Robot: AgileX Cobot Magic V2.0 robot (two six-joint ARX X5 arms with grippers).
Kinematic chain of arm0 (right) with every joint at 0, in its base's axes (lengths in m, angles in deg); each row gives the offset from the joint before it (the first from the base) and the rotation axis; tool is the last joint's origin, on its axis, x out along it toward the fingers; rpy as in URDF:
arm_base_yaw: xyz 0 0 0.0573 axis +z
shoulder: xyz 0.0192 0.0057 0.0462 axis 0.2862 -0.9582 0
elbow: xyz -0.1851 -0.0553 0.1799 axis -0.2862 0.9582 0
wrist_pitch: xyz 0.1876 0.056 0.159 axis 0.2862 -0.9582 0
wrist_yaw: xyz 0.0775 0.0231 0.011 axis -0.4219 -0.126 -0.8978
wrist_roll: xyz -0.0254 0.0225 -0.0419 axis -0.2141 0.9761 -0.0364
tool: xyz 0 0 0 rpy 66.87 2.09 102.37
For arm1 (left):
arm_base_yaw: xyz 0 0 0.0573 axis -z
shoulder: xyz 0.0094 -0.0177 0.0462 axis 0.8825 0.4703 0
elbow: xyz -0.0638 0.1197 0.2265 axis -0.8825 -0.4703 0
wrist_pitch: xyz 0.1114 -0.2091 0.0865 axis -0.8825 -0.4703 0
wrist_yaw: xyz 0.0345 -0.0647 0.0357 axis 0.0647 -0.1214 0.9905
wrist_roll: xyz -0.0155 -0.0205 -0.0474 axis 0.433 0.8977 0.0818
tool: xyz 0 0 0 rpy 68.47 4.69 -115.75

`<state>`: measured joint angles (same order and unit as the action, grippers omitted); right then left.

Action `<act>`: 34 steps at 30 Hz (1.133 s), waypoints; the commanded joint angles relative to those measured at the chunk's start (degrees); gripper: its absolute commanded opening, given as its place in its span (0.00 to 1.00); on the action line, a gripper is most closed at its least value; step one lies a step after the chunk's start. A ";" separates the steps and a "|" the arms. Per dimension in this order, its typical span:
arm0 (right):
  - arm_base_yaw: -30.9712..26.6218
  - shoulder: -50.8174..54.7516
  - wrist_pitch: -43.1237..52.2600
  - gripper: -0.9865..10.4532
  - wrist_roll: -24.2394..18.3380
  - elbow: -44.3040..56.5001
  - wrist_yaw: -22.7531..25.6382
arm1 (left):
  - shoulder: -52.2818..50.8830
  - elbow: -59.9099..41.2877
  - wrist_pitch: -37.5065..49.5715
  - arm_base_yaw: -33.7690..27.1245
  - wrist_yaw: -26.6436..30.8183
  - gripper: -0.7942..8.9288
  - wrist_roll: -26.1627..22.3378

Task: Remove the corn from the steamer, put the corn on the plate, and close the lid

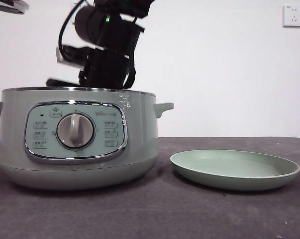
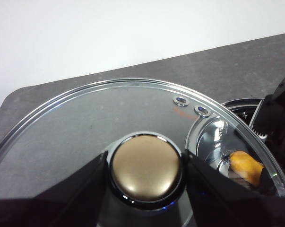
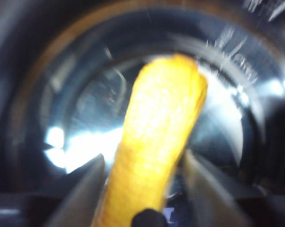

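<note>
The steamer (image 1: 140, 144) stands open at the left of the table. My right arm (image 1: 107, 55) reaches down into it from above, and its jaws are hidden below the rim in the front view. In the right wrist view the right gripper (image 3: 142, 165) is closing on the corn (image 3: 156, 132), a yellow-orange cob over the shiny pot bottom. The corn (image 2: 245, 166) also shows inside the pot through the glass lid (image 2: 85, 123). My left gripper (image 2: 146, 172) is shut on the lid's knob and holds the lid (image 1: 8, 6) up at the top left. The pale green plate (image 1: 234, 169) lies empty to the right of the steamer.
The steamer's right side handle (image 1: 163, 107) sticks out toward the plate. A dark table top (image 1: 150, 214) runs in front of both. A wall socket (image 1: 293, 16) sits high on the white wall at the back right.
</note>
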<state>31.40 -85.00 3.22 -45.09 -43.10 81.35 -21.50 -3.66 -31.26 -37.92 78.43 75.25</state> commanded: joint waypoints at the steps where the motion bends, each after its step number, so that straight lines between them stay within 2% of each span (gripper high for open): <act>1: 0.39 -0.68 0.28 0.09 -0.11 -0.07 -0.17 | -0.72 0.28 1.70 0.02 0.31 0.07 -0.44; 5: 0.90 0.44 0.55 0.07 0.20 -0.26 0.37 | -0.72 0.28 1.42 0.02 0.31 0.07 -0.44; 10: 0.85 4.68 -2.16 0.07 0.35 -0.26 4.04 | -0.61 0.28 2.21 0.00 0.20 0.07 -0.46; 13: 0.15 7.87 -6.01 0.07 0.31 -0.26 4.31 | -0.59 0.28 3.72 0.02 -0.11 0.07 -0.46; 18: -2.16 13.09 -13.92 0.07 0.31 -0.26 4.31 | 1.44 0.28 7.34 0.00 -3.93 0.07 -0.46; 23: -5.81 16.90 -21.57 0.07 0.50 -0.26 4.74 | 6.21 0.28 10.43 0.02 -8.63 0.07 -0.46; 26: -8.61 17.64 -24.41 0.07 2.25 -0.26 7.37 | 9.31 0.28 12.37 0.02 -11.91 0.07 -0.44; 30: -13.66 17.64 -29.64 0.07 4.33 0.02 7.80 | 13.18 0.28 14.88 0.02 -15.85 0.07 -0.20; 34: -16.96 17.75 -30.36 0.07 5.62 1.60 8.79 | 15.45 0.28 16.28 0.02 -17.79 0.07 0.61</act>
<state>14.46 -66.97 -26.28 -40.88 -42.60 90.16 -5.63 -3.70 -18.08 -37.92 61.03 75.40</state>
